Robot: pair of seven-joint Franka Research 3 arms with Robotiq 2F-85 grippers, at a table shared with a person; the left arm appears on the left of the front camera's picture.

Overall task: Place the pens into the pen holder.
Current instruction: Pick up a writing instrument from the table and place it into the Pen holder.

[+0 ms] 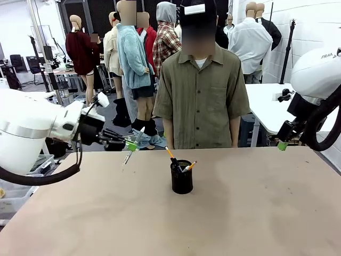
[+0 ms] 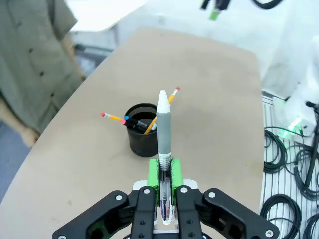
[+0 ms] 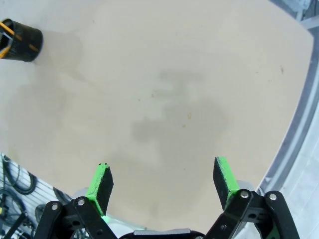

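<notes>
One tan table (image 1: 256,213), pen holder (image 1: 181,177) mid-surface

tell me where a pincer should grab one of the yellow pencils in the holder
Judging by its pose, grip the yellow pencil on its bare upper shaft, coming from above: only that end sticks out, leaning over the rim of the pen holder; the rest is inside.
</notes>
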